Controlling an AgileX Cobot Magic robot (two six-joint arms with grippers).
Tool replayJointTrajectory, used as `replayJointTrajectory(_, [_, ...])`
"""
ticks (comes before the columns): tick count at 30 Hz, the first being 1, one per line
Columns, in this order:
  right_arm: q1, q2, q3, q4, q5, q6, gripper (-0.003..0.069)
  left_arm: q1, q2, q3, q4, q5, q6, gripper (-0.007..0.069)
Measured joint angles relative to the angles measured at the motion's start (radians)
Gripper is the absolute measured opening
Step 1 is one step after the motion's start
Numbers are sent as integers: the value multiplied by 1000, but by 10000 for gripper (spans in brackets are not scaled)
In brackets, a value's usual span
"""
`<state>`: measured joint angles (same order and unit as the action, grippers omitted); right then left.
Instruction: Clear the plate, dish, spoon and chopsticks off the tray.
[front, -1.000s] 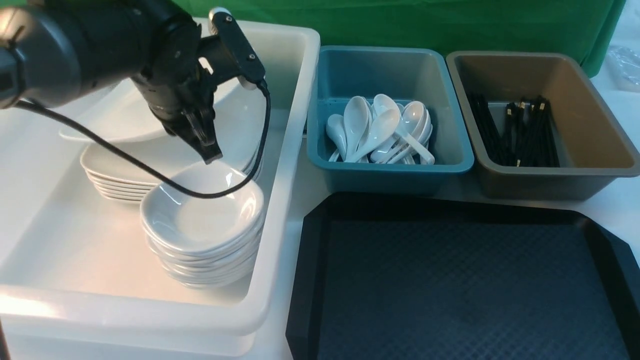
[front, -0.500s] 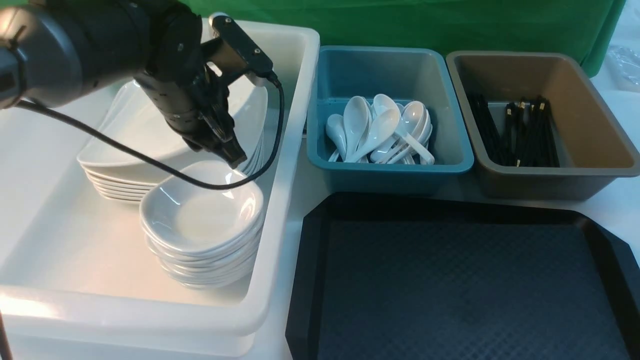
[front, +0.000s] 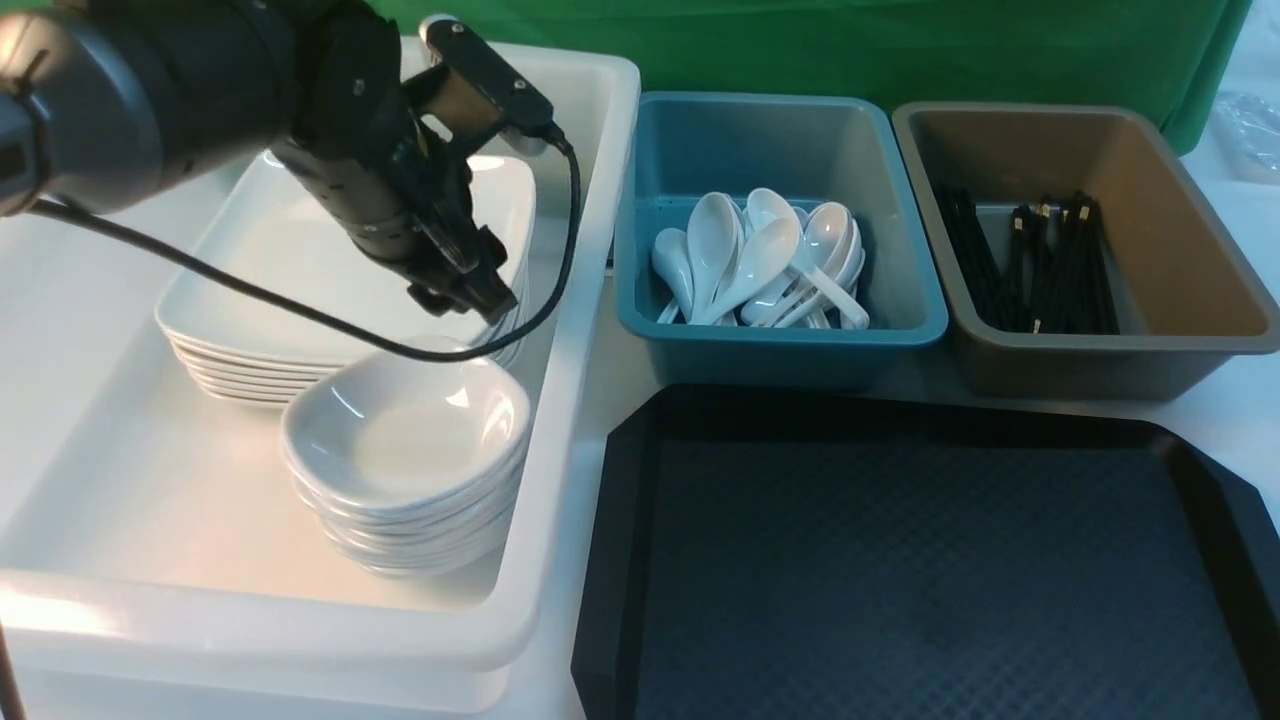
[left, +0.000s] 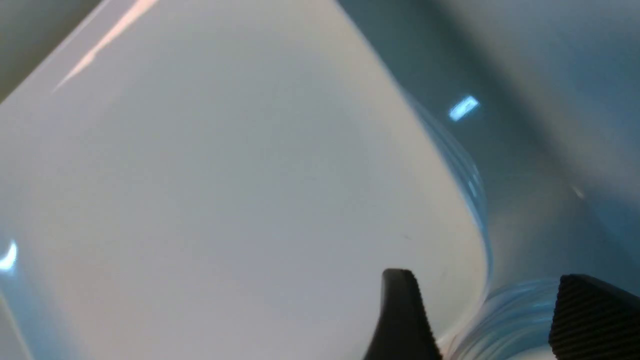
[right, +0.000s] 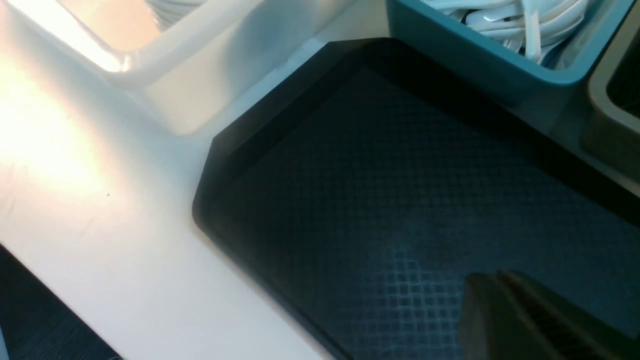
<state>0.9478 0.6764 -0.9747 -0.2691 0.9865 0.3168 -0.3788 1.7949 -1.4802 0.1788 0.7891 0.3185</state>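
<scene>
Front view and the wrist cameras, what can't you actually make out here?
- Right gripper: absent from the front view; the right wrist view's edge cuts it off.
- Plate: the left gripper and arm cover part of it in the front view.
- Chopsticks: too small to count.
- Tray: near edge cut off.

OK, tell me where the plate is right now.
In the front view the plate lies on top of the plate stack inside the white tub on the left, behind the stacked small dishes, under the open left gripper.
</scene>
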Motion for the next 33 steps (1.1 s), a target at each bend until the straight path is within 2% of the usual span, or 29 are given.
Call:
replayJointTrajectory(4, [0,0,0,10,2,0,36,0,-29,-1,-68,-16,-1,392])
replayJointTrajectory(7, [0,0,0,11,4,0,39,0,-112,-4,-172,-29,-1,379])
replayJointTrajectory(10, [0,0,0,11,7,0,43,0,-199,-2,-256,-29,3,307])
replayJointTrajectory(14, [0,0,0,11,20,3,50,0,-474,117,-436,-117,107,74])
replayJointTrajectory(17, [0,0,0,11,24,3,52,0,-658,268,-529,-209,173,18])
replayJointTrajectory(22, [0,0,0,8,26,4,54,0,-950,589,-649,-423,232,4])
replayJointTrajectory(26, [0,0,0,-3,19,10,22,0,-1121,806,-709,-603,250,5])
replayJointTrajectory(29, [0,0,0,-31,-8,20,20,0,-1219,928,-716,-718,256,5])
replayJointTrajectory(33, [0,0,0,-42,-58,44,21,0,-1274,996,-659,-777,256,5])
